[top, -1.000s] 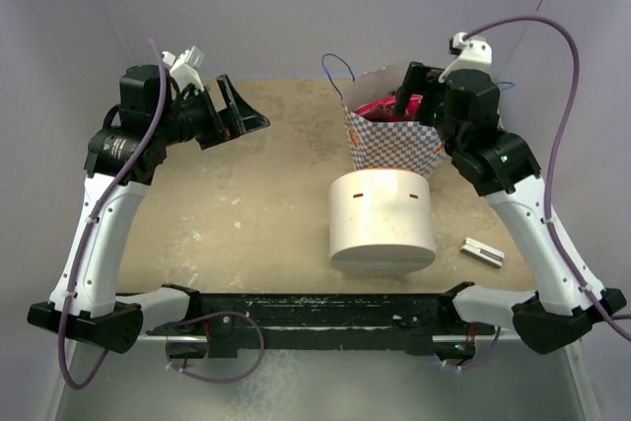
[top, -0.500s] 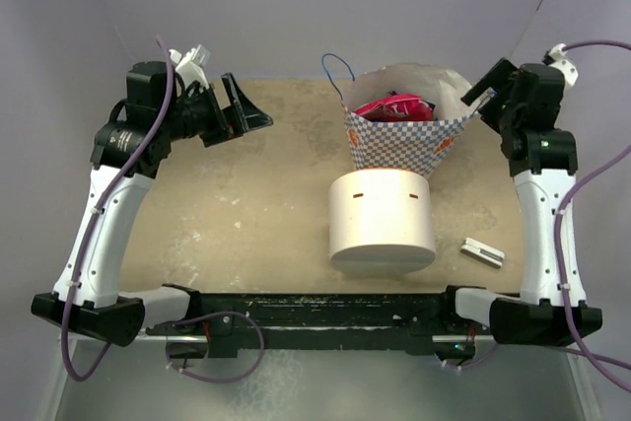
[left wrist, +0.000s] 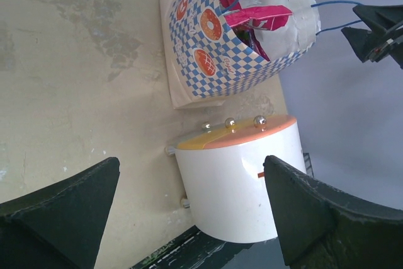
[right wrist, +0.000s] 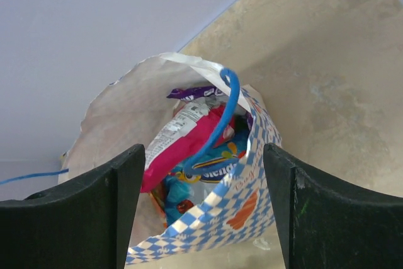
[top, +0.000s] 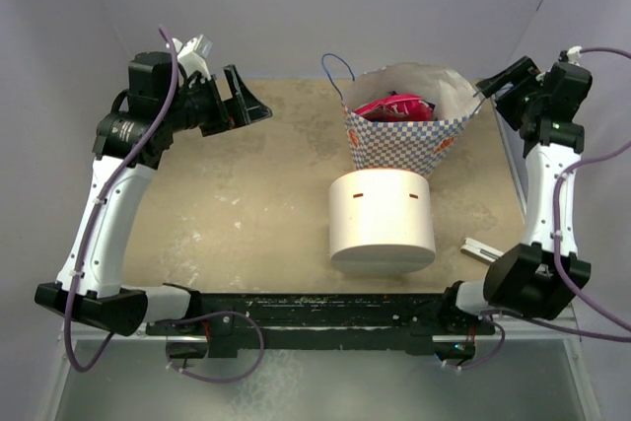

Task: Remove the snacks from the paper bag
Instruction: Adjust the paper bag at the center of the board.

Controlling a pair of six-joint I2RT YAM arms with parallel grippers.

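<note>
Crinkled matt paper bag [top: 399, 145], glossy foil snacks [top: 392, 106] inside it; beside the bag, smooth white cylinder [top: 382, 216] on a scuffed matt table [top: 256, 199].

Open paper bag [top: 394, 145] mouth, white cylinder [top: 382, 216] just beside

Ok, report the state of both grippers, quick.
Left gripper: open, holding nothing.
Right gripper: open, holding nothing, outside the paper bag.
</note>
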